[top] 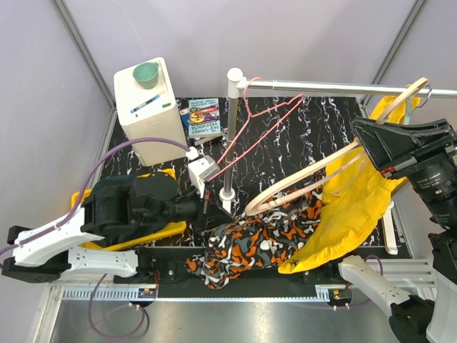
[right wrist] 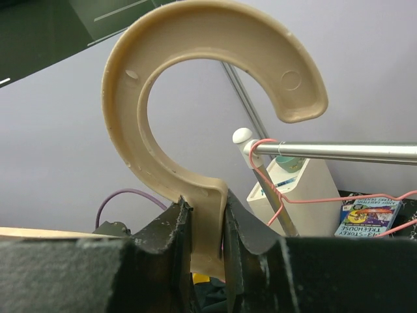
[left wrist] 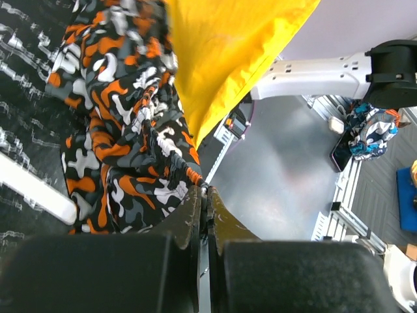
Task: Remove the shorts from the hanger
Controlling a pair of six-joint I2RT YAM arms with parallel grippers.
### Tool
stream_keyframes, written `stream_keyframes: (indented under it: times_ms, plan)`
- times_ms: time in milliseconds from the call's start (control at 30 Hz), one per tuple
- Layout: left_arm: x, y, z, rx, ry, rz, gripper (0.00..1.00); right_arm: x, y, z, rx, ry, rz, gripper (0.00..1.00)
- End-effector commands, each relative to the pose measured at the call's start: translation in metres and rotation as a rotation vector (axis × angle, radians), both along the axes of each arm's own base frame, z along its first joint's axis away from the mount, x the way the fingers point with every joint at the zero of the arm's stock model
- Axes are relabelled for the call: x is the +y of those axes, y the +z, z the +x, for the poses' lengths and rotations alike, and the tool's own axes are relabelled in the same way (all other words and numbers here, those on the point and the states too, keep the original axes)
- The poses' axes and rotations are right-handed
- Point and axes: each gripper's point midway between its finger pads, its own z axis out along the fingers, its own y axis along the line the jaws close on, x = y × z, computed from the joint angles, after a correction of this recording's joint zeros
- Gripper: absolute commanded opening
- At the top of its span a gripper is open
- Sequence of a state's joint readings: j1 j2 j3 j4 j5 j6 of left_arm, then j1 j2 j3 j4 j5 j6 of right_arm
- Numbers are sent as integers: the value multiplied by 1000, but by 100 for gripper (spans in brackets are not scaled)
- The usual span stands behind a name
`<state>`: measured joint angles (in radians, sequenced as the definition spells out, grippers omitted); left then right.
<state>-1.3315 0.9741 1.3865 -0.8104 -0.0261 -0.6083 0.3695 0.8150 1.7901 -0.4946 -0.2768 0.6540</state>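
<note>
1. The shorts (top: 246, 246) hung bunched above the near edge of the counter (top: 300, 136), between your two arms. They were soft, crumpled cloth in an orange, grey, white and black camouflage print.
2. Your left hand (left wrist: 204, 193) was closed, and its dark fingers pinched a thin ridge of the shorts' fabric, which ran taut up to the tips.
3. The hanger (right wrist: 117, 98) was smooth beige, with broad curved arms. One arm end dipped into the bunched shorts, while its thick C-shaped hook (right wrist: 287, 78) stood up in the air, apart from the rail.
4. Your right hand (right wrist: 203, 218) was clamped on the hanger's neck, just below the hook, with a finger on either side.
5. A yellow garment (top: 350, 207), smooth and slightly shiny, draped from another hanger and touched the shorts on their right.
6. The counter was black with white marbled veins.
7. Behind it, a round metal rail (top: 343, 87) carried a thin pink wire hanger (top: 250, 128).
8. At the far left stood a white box (top: 146, 118) with a green cup (top: 146, 73) on top and a book (top: 203, 118) beside it.
</note>
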Motion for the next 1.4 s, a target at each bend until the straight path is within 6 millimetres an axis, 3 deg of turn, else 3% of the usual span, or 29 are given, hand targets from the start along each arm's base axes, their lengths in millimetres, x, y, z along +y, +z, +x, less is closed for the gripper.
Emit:
stream_keyframes:
  times_ms: [0, 233, 300, 433, 567, 600, 633, 667, 700, 767, 800, 867, 900, 967, 1000, 1033, 1067, 1167, 1333, 1367]
  plan:
    - [29, -13, 6, 48, 115, 28, 0, -6, 12, 3, -29, -36, 21, 0]
    - [104, -57, 28, 172, 477, 92, 0, -9, 7, 4, -18, -56, 15, 0]
    - [125, -54, 37, 183, 582, 45, 0, -9, 6, 4, -17, -62, 12, 0]
    - [139, -38, 55, 125, 693, 28, 0, -9, 7, 6, -16, -68, 4, 0]
    - [136, -47, 78, 59, 788, 180, 0, -10, 11, 7, -26, -81, -4, 0]
    - [132, -45, 83, 67, 789, 172, 0, -11, 11, 8, -31, -85, -11, 0]
    - [141, -52, 98, 85, 862, 182, 0, -12, 13, 6, -37, -87, -9, 0]
    - [137, -55, 98, 100, 813, 186, 0, -11, 13, 7, -35, -88, -13, 0]
    - [144, -51, 116, 103, 885, 142, 0, -11, 13, 7, -35, -90, -16, 0]
    - [150, -37, 126, 67, 893, 97, 0, -11, 14, 8, -33, -91, -16, 0]
    - [164, -20, 135, 41, 954, 69, 0, -11, 14, 8, -32, -90, -19, 0]
    - [179, -10, 147, 4, 1007, 126, 0, -11, 14, 8, -27, -88, -20, 0]
    - [195, 16, 153, -30, 1075, 90, 0, -11, 15, 8, -27, -89, -18, 0]
    - [214, 27, 164, -58, 1163, 136, 0, -11, 16, 8, -23, -88, -20, 0]
    - [229, 51, 166, -94, 1227, 99, 0, -10, 16, 9, -22, -85, -21, 0]
    - [234, 57, 172, -107, 1260, 109, 0, -10, 18, 8, -26, -84, -21, 0]
    - [247, 63, 172, -125, 1317, 128, 0, -9, 18, 8, -24, -77, -22, 0]
    - [275, 109, 167, -206, 1450, 61, 0, -6, 21, 8, -20, -62, -19, 0]
    - [306, 153, 157, -335, 1579, 21, 0, -1, 21, 9, -11, -34, -19, 0]
    - [310, 169, 152, -370, 1592, -19, 0, 0, 20, 8, -11, -28, -22, 0]
